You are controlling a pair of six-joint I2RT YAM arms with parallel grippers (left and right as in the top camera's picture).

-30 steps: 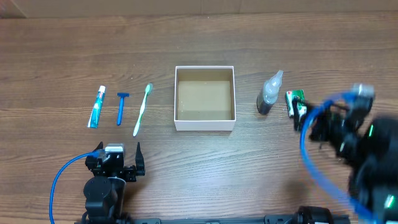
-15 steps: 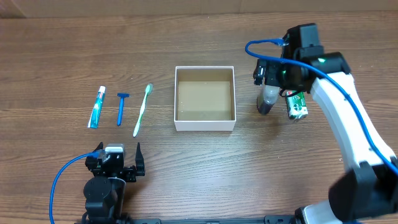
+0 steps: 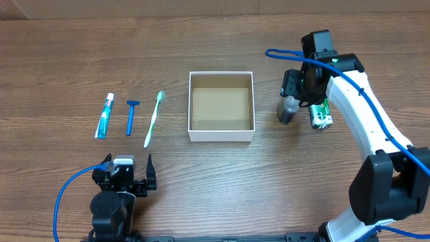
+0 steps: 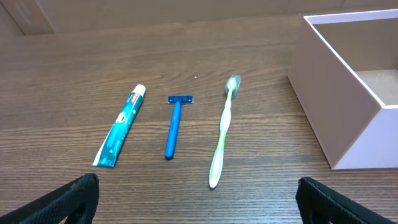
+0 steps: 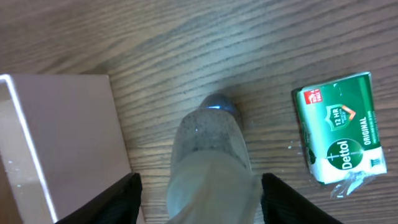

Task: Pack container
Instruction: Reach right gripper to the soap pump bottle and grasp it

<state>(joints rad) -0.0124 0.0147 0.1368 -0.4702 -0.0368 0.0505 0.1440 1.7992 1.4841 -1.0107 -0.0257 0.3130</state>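
One legible soap label [image 5: 339, 140], right-wrist view only.

The green soap packet [image 5: 339, 138], lying to the right of the container [image 5: 62, 137] in the right wrist view, is carrying the only legible print: the brand "Dettol" in white letters along its face, "ORIGINAL" running beside it, and "12 HR" inside a shield emblem. A small red tag at the packet's corner is showing print too small to read. The toothpaste tube [image 4: 119, 126], lying left of the container, is bearing lettering too fine to make out.
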